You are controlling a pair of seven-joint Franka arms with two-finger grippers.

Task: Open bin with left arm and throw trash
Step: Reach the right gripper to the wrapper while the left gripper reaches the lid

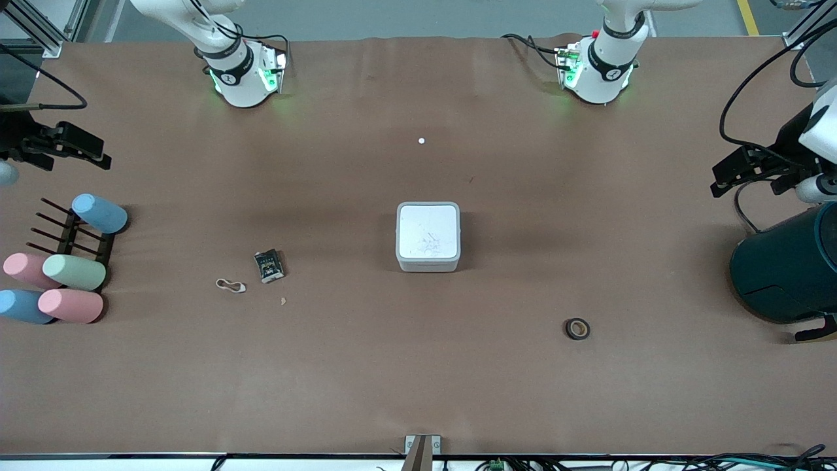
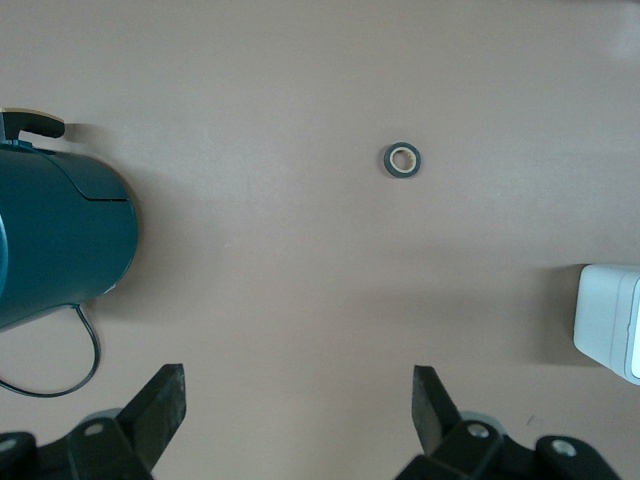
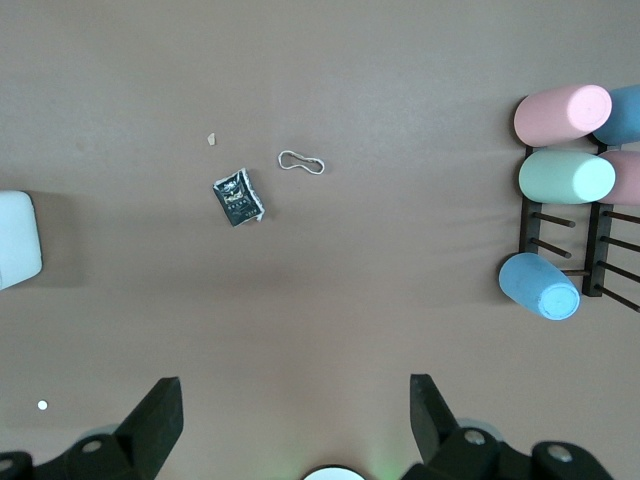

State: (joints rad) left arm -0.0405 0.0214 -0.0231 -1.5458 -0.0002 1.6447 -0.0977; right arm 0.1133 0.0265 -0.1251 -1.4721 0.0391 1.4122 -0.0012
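The white-grey square bin (image 1: 428, 237) stands mid-table with its lid shut; its edge shows in the left wrist view (image 2: 610, 320) and the right wrist view (image 3: 18, 240). The dark snack wrapper (image 1: 269, 265) (image 3: 237, 197) and the tan rubber band (image 1: 230, 284) (image 3: 301, 162) lie toward the right arm's end. The black tape roll (image 1: 577, 328) (image 2: 402, 160) lies toward the left arm's end, nearer the front camera than the bin. My left gripper (image 1: 722, 178) (image 2: 298, 395) is open and empty over the table's left-arm end. My right gripper (image 1: 98, 152) (image 3: 297, 405) is open and empty over the right-arm end.
A large dark teal cylinder (image 1: 788, 265) (image 2: 55, 240) with a cable lies below my left gripper. A black rack (image 1: 72, 239) with several pastel cups (image 1: 73, 271) (image 3: 565, 175) sits at the right arm's end. A small crumb (image 1: 283, 301) lies near the wrapper.
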